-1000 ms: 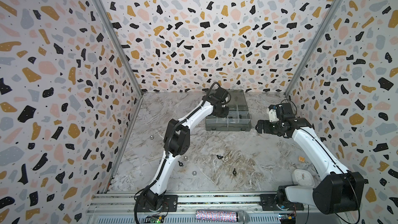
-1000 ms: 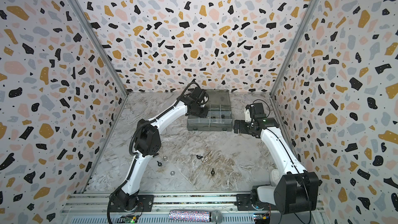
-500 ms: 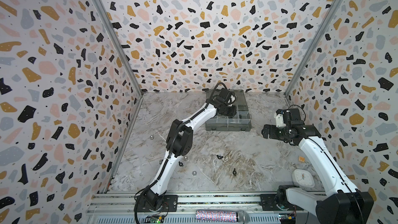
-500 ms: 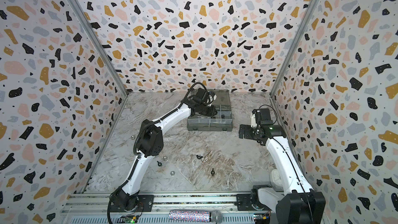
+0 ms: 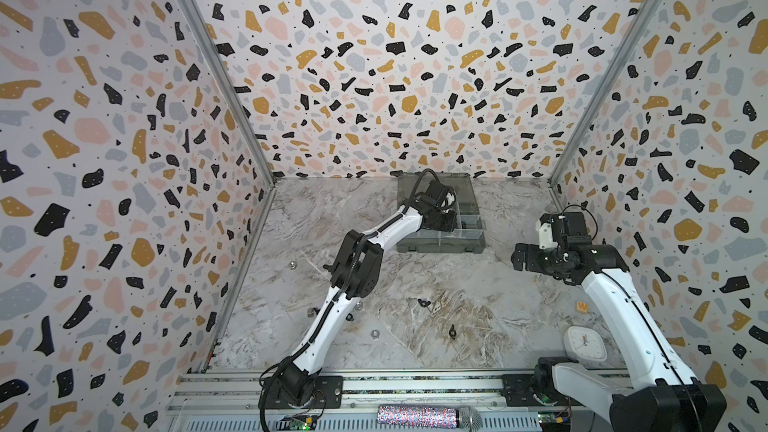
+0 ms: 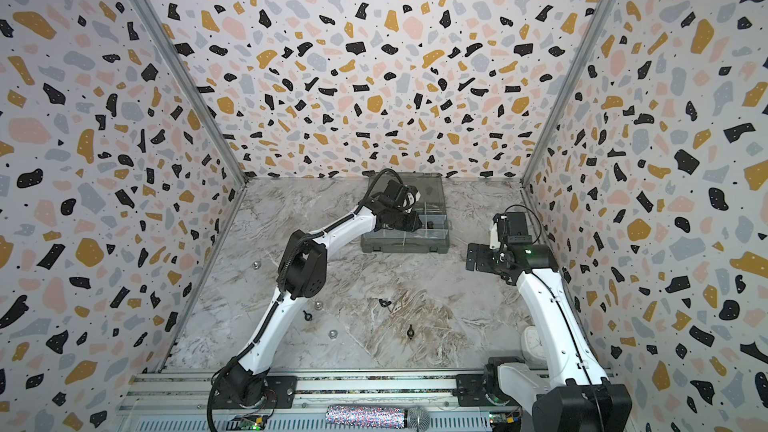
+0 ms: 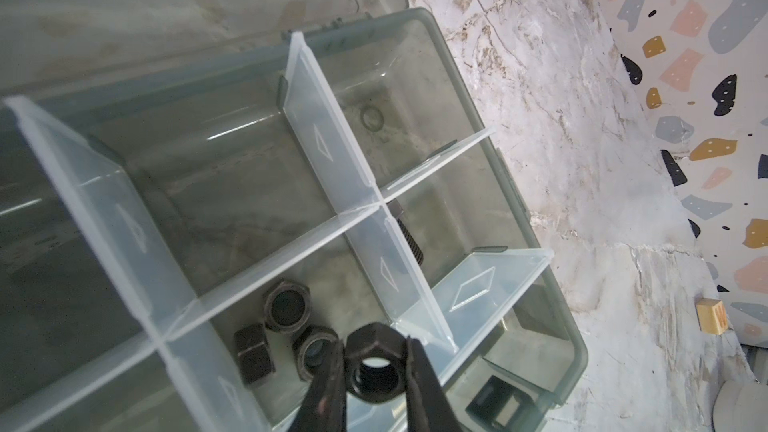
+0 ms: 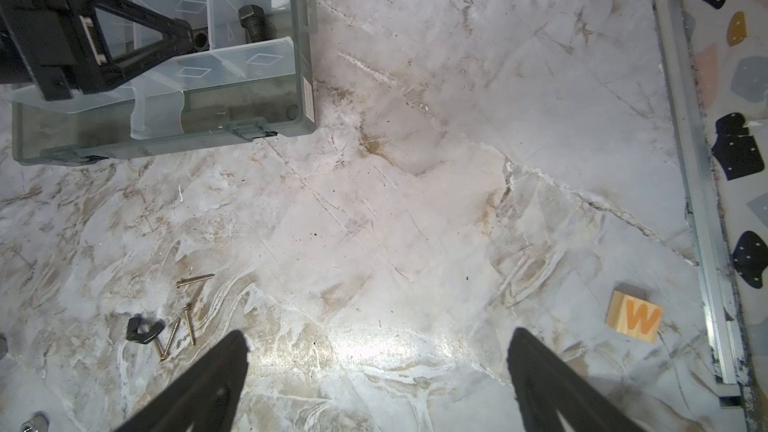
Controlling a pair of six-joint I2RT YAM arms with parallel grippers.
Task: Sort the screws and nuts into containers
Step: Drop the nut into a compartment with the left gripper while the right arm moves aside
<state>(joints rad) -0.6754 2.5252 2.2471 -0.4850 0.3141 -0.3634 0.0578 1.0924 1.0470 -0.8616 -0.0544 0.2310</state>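
Since the left gripper [image 7: 376,344] hangs over the organizer box [image 5: 440,246] at the far side of the table [image 8: 415,201], the coming drop turns on what lies straight beneath it. That is the compartment [image 7: 345,288] already holding three black nuts [image 7: 286,305], just below the jaws. These jaws stand narrow, pinching a black hex nut [image 7: 373,371] by opposite flats, its hole facing up. We judge that a slight opening would let it fall among its kind. A pale divider [image 7: 399,284] runs close on the right of that compartment, and a black bolt [image 7: 409,238] lies beyond it. Our right gripper [image 8: 377,336] hovers well to the right of the box over bare table, jaws wide, holding nothing.
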